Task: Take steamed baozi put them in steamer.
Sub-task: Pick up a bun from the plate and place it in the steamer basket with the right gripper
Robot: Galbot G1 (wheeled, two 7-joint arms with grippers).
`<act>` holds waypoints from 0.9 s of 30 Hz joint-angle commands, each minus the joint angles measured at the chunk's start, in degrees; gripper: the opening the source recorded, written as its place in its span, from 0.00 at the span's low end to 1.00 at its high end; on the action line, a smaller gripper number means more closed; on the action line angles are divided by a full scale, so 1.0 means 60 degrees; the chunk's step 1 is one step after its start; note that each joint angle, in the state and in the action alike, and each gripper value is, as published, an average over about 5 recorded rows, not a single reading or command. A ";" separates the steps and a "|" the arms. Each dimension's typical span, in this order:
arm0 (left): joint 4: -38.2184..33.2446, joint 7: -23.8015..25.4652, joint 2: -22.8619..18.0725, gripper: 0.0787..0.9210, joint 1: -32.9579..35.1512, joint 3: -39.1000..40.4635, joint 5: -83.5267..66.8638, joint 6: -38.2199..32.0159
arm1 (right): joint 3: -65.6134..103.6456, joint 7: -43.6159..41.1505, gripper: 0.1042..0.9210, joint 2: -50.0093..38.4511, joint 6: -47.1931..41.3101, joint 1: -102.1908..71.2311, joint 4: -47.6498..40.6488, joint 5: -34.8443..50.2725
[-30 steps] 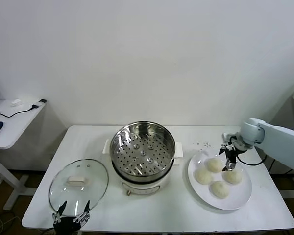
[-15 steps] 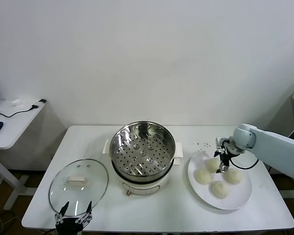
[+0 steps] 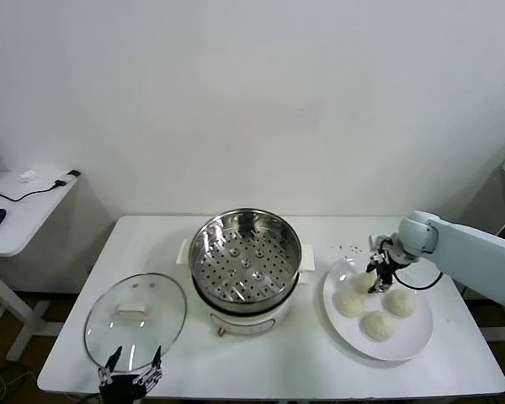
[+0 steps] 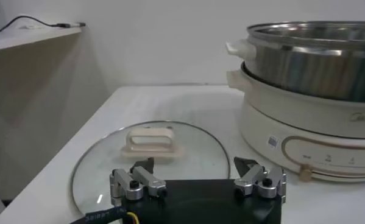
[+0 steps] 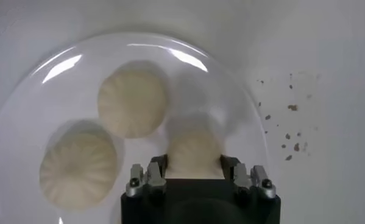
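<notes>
One baozi point(image 3: 366, 280) on the plate point(image 3: 404, 345) was now clenched by the right gripper point(image 3: 377, 282), which had just closed; lifting toward the steamer point(image 3: 245, 252) seemed next.

Left gripper point(image 4: 197, 182) open above the near edge of the glass lid point(image 4: 152, 159), steamer point(image 4: 310, 97) standing just beyond on the table point(image 4: 78, 158).

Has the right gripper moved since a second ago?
Yes. The right gripper has shifted toward the steamer, from beside the plate's right-hand bun to its back bun, jaws now shut on it.
</notes>
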 commanded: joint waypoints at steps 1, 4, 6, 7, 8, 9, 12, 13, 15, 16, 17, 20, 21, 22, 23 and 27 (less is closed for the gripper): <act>-0.0074 0.0002 0.0018 0.88 0.0001 0.0079 0.0056 0.0001 | -0.1267 -0.1517 0.61 0.0469 0.1675 0.3435 0.0319 0.0501; -0.0124 0.0002 0.0038 0.88 0.0000 0.0136 0.0086 0.0009 | -0.2000 -0.2058 0.61 0.1251 0.2698 0.5371 0.0474 0.1087; -0.0145 0.0003 0.0045 0.88 0.0000 0.0172 0.0104 0.0015 | -0.2125 -0.2314 0.61 0.1733 0.3290 0.6216 0.0787 0.1352; -0.0150 0.0003 0.0047 0.88 0.0001 0.0187 0.0111 0.0017 | -0.2120 -0.2407 0.61 0.1946 0.3603 0.6545 0.1040 0.1419; -0.0150 0.0002 0.0049 0.88 0.0001 0.0204 0.0119 0.0017 | -0.2103 -0.2476 0.61 0.2160 0.3919 0.6858 0.1358 0.1452; -0.0147 0.0000 0.0049 0.88 0.0001 0.0221 0.0126 0.0019 | -0.2082 -0.2510 0.61 0.2347 0.4203 0.7096 0.1689 0.1465; -0.0140 -0.0004 0.0043 0.88 -0.0006 0.0283 0.0177 0.0019 | -0.2042 -0.2346 0.61 0.2853 0.4780 0.7409 0.2848 0.1334; -0.0144 -0.0005 0.0037 0.88 -0.0008 0.0305 0.0199 0.0019 | -0.2047 -0.2207 0.61 0.2979 0.4924 0.7358 0.3172 0.1228; -0.0154 -0.0007 0.0022 0.88 -0.0003 0.0348 0.0242 0.0019 | -0.2065 -0.1878 0.61 0.3223 0.5345 0.7082 0.3746 0.0848; -0.0156 -0.0008 0.0015 0.88 0.0002 0.0365 0.0262 0.0020 | -0.2074 -0.1739 0.61 0.3320 0.5577 0.6903 0.3924 0.0623; -0.0156 -0.0009 0.0008 0.88 0.0007 0.0380 0.0283 0.0021 | -0.2084 -0.1596 0.61 0.3432 0.5903 0.6677 0.4057 0.0293; -0.0147 -0.0009 -0.0010 0.88 0.0018 0.0400 0.0335 0.0023 | -0.2083 -0.1249 0.61 0.3731 0.6890 0.6004 0.4043 -0.0840; -0.0146 -0.0010 -0.0020 0.88 0.0020 0.0400 0.0347 0.0021 | -0.2064 -0.1141 0.61 0.3829 0.7273 0.5762 0.3893 -0.1318; -0.0144 -0.0012 -0.0031 0.88 0.0023 0.0399 0.0356 0.0019 | -0.2037 -0.1055 0.61 0.3906 0.7547 0.5569 0.3723 -0.1694; -0.0138 -0.0014 -0.0044 0.88 0.0026 0.0399 0.0369 0.0014 | -0.1992 -0.0954 0.61 0.3996 0.7872 0.5327 0.3464 -0.2146; -0.0069 -0.0023 -0.0087 0.88 0.0027 0.0412 0.0477 -0.0036 | -0.1755 -0.0550 0.61 0.4260 0.8526 0.4415 0.2218 -0.3614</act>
